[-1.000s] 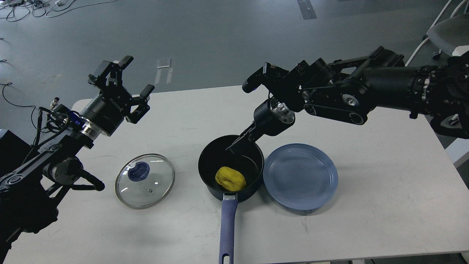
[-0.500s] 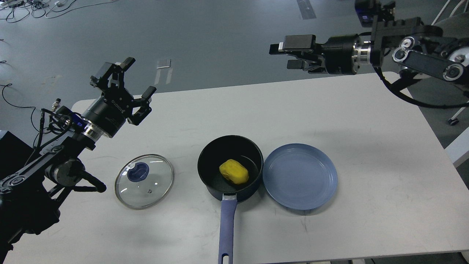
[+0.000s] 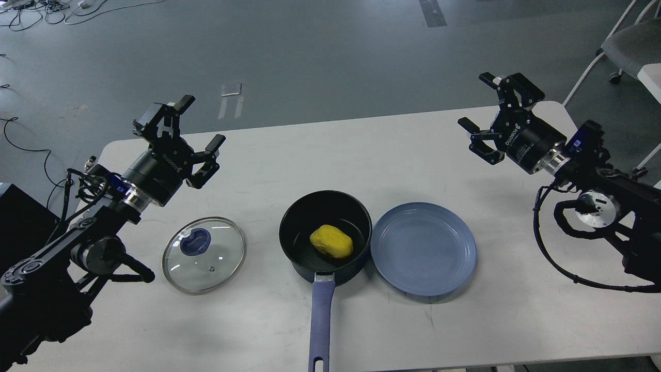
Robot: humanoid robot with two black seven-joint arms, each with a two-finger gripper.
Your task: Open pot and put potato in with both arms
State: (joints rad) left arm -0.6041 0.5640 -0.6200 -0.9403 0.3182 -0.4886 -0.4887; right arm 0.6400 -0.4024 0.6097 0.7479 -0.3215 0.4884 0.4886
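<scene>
The dark navy pot (image 3: 297, 225) stands open at the table's middle, its blue-purple handle (image 3: 321, 320) pointing toward me. The yellow potato (image 3: 331, 241) lies inside it. The glass lid (image 3: 204, 254) with its blue knob lies flat on the table left of the pot. My left gripper (image 3: 181, 129) is open and empty, raised above the table's left side, beyond the lid. My right gripper (image 3: 496, 111) is open and empty, raised above the table's far right, well away from the pot.
A flat blue plate (image 3: 423, 248) sits right against the pot's right side. The white table (image 3: 516, 310) ends close behind both grippers. A chair (image 3: 627, 44) stands on the floor at the far right.
My right arm has pulled out of the pot, leaving the potato inside, and swung back to the table's far right. The left gripper has barely shifted.
</scene>
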